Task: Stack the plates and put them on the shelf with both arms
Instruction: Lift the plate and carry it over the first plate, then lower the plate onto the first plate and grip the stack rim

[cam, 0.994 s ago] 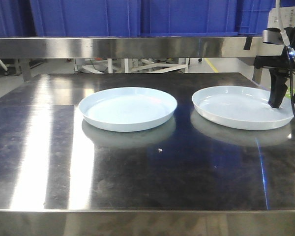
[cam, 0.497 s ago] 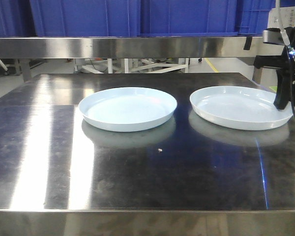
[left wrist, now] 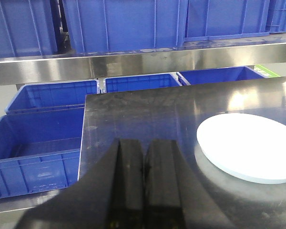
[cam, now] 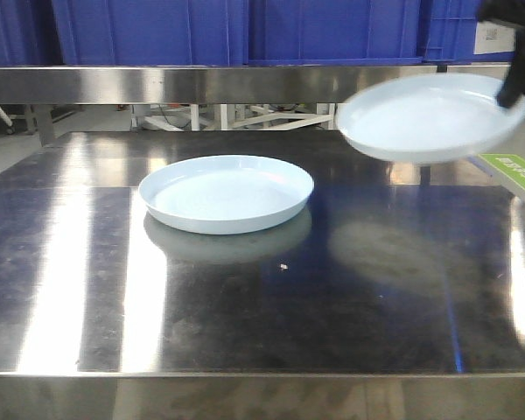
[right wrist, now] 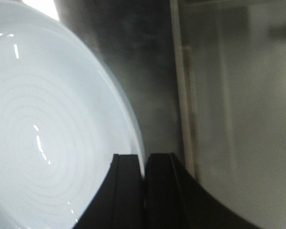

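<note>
One pale bluish-white plate lies flat on the steel table, left of centre. The other plate hangs tilted in the air at the upper right, held by its right rim in my right gripper. The right wrist view shows that gripper shut on the thin rim of the plate. My left gripper is shut with nothing in it, hovering over the table's left part, apart from the resting plate to its right. The shelf rail runs behind the table.
Large blue crates stand on the shelf above the rail, and more blue crates sit low beside the table's left edge. A green floor marking shows past the table's right edge. A small crumb lies on the table.
The right plate has risen off the table into the air, carried up by my right gripper, which closed on its right rim. The left plate has stayed where it was.
</note>
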You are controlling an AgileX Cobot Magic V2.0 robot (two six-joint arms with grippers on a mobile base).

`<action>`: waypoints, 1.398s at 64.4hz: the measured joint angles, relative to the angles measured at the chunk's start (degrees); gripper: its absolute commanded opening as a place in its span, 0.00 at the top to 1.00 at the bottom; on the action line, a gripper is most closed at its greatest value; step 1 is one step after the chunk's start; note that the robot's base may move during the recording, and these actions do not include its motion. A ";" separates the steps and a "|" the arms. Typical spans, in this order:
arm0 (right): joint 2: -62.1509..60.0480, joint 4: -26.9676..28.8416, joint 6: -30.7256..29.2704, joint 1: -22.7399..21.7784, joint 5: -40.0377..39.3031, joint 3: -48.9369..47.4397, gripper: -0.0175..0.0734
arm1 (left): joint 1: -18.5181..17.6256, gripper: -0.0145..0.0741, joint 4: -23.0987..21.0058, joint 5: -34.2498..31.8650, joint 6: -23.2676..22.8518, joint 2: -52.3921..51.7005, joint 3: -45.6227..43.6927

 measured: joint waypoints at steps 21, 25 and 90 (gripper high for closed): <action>2.56 8.95 -0.23 12.73 -5.91 -0.03 0.75 | 0.00 0.74 0.00 0.00 0.00 0.00 0.00; 4.08 10.39 -0.23 14.99 -7.04 -0.03 0.75 | 0.00 0.74 0.00 0.00 0.00 0.00 0.00; 10.48 10.55 -0.23 20.62 -10.92 0.45 0.44 | 0.10 0.74 0.00 0.00 0.00 0.00 0.00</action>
